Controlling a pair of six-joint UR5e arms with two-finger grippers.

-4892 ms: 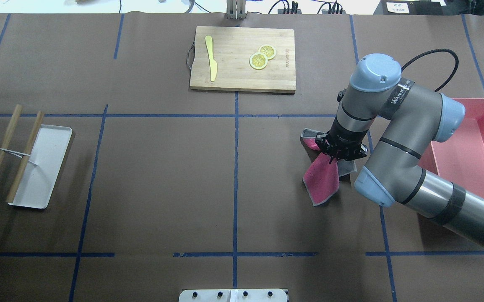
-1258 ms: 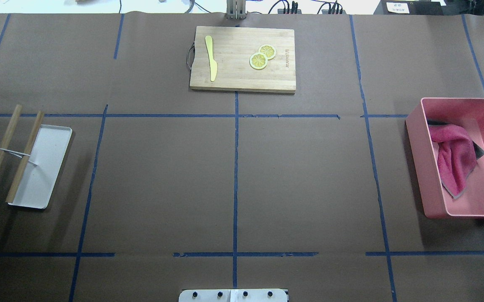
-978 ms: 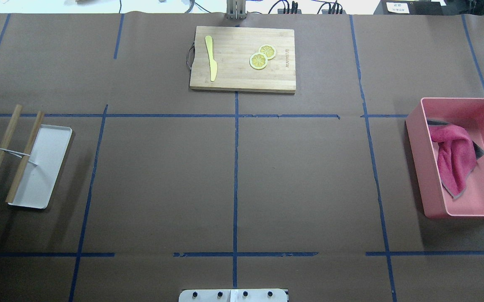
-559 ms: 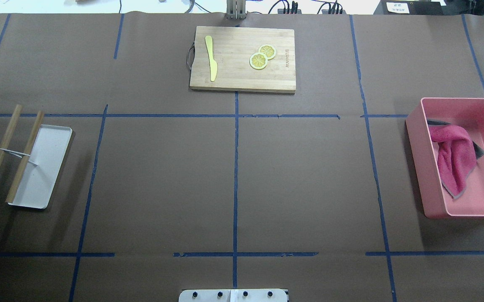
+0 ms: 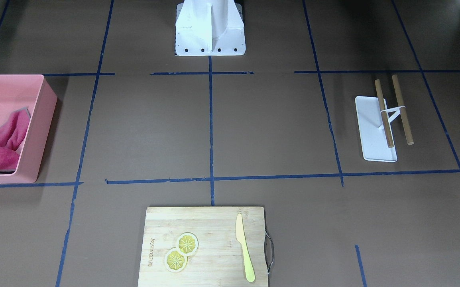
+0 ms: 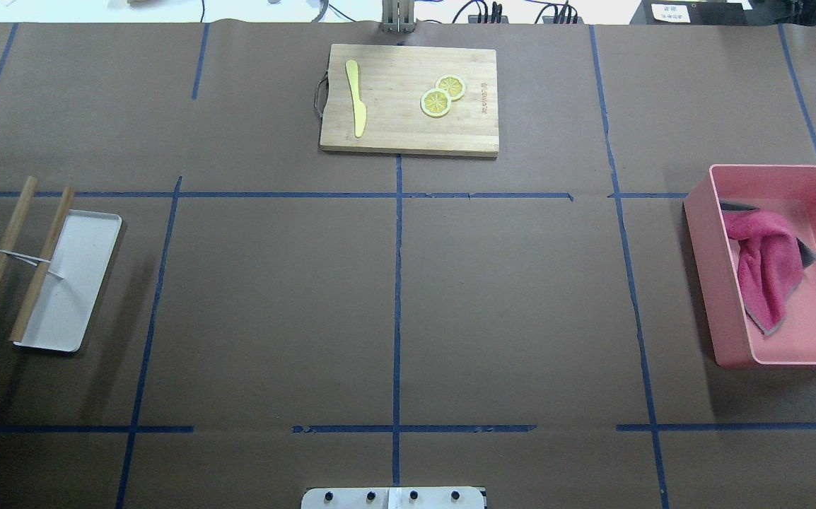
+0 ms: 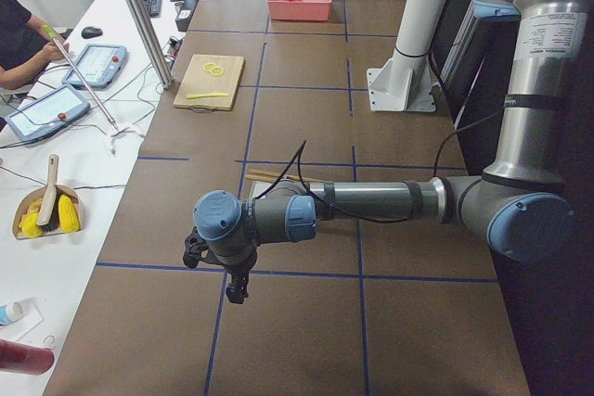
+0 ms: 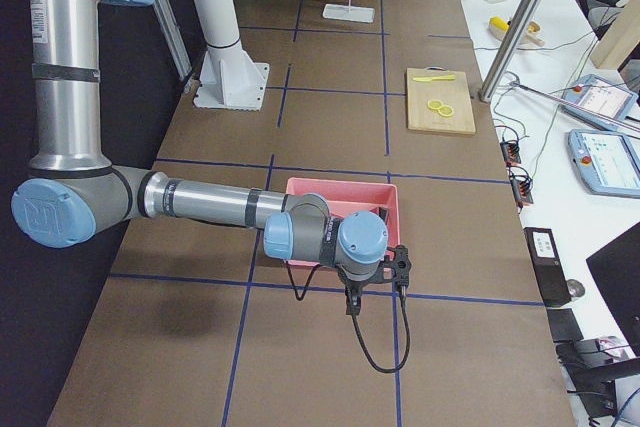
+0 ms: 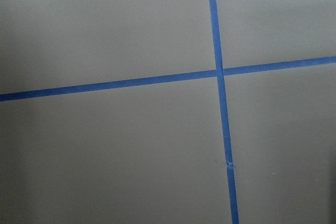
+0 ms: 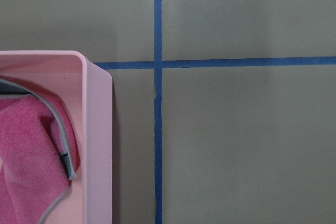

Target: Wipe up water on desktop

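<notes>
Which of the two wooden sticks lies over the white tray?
The inner stick, right one in the overhead view: it crosses the tray rim. The outer stick lies clear of it.

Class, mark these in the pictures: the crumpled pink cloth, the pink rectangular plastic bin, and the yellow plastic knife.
crumpled pink cloth [image 6: 768,268]: overhead view, middle of its folds.
pink rectangular plastic bin [image 6: 718,283]: overhead view, its left wall.
yellow plastic knife [image 6: 357,99]: overhead view, mid-length.
</notes>
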